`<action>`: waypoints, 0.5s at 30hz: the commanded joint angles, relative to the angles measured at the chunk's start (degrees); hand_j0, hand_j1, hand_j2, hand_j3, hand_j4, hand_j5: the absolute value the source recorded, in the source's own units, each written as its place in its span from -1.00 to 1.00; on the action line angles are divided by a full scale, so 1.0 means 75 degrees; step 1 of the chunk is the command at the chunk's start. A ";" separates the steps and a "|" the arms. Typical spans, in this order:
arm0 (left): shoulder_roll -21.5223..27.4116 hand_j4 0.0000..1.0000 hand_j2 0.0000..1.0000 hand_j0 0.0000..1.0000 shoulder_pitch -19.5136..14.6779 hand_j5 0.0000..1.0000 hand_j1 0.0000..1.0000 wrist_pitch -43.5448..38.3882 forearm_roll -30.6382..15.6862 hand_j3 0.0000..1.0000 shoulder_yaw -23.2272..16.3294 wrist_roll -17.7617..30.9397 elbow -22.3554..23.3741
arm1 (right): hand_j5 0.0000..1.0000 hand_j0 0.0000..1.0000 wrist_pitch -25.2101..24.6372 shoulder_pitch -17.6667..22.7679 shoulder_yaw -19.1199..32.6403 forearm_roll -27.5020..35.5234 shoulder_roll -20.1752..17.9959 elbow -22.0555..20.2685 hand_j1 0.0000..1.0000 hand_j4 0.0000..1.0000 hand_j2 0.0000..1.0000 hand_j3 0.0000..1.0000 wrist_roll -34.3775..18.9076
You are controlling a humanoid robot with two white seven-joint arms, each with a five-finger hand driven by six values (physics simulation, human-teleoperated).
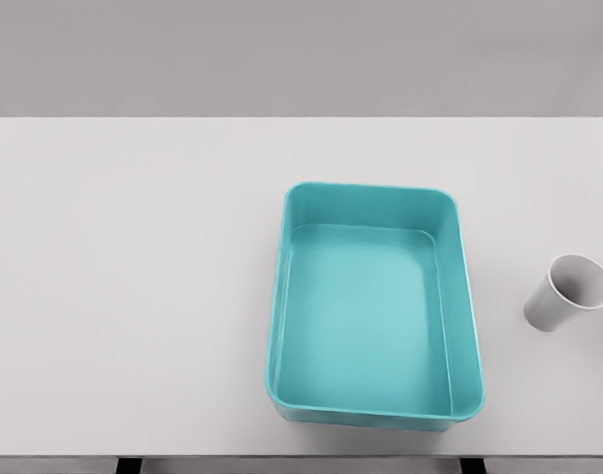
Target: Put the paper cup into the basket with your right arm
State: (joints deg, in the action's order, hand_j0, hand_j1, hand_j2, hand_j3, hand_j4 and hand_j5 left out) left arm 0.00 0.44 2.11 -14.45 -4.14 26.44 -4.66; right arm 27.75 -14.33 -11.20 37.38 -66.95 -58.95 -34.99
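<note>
A white paper cup [567, 292] stands upright on the table near the right edge of the head view, its mouth facing up. To its left, a short gap away, sits a teal rectangular basket [460, 296] with nothing inside. Neither arm nor hand shows in this view.
The white table [133, 296] spans the whole view, with its far edge against a grey wall and its front edge along the bottom of the picture.
</note>
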 commanded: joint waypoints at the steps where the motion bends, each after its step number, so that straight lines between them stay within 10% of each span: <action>1: 0.0000 1.00 1.00 1.00 0.0000 1.00 1.00 0.0000 -0.0006 1.00 0.0001 0.0002 0.0000 | 1.00 1.00 0.0320 0.0023 0.0040 0.0114 -0.0261 -0.0180 1.00 1.00 1.00 1.00 -0.0001; 15: 0.0000 1.00 1.00 1.00 0.0000 1.00 1.00 0.0000 -0.0006 1.00 0.0001 0.0002 0.0000 | 1.00 1.00 0.0882 0.1418 -0.0077 -0.0120 -0.0566 -0.1211 1.00 1.00 1.00 1.00 -0.0001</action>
State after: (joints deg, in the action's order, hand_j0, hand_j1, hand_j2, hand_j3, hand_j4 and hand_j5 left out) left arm 0.00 0.44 2.11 -14.46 -4.14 26.45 -4.65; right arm 34.14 -3.69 -11.75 36.42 -70.93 -67.43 -35.02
